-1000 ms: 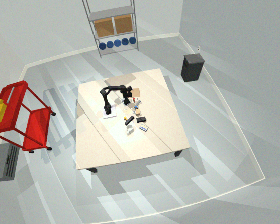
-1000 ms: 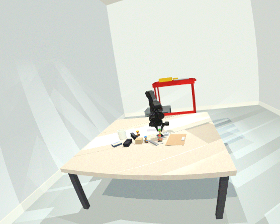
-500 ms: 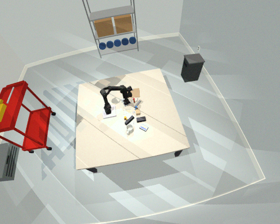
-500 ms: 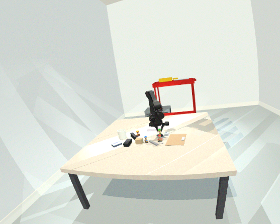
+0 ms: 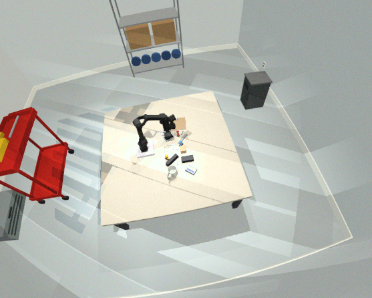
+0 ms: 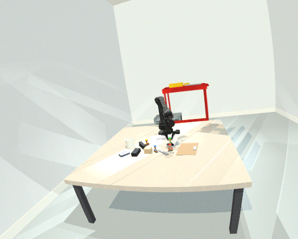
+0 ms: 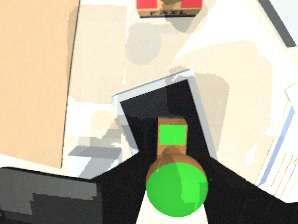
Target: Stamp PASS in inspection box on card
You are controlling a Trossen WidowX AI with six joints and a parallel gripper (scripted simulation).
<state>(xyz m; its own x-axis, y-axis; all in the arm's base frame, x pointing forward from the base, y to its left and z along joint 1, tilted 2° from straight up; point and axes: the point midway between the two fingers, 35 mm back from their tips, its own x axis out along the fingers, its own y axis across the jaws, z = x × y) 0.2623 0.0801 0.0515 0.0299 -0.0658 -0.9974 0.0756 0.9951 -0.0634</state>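
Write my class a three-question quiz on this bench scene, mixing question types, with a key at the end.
1. Multiple choice: What colour is the knob of the stamp held in the gripper?
A. Yellow
B. Green
C. Blue

2. True or false: In the wrist view, the held stamp is over the cork-coloured board.

3. Fill in the blank: The block of the red stamp near the top of the wrist view reads ____.

Key: 1. B; 2. False; 3. FAIL
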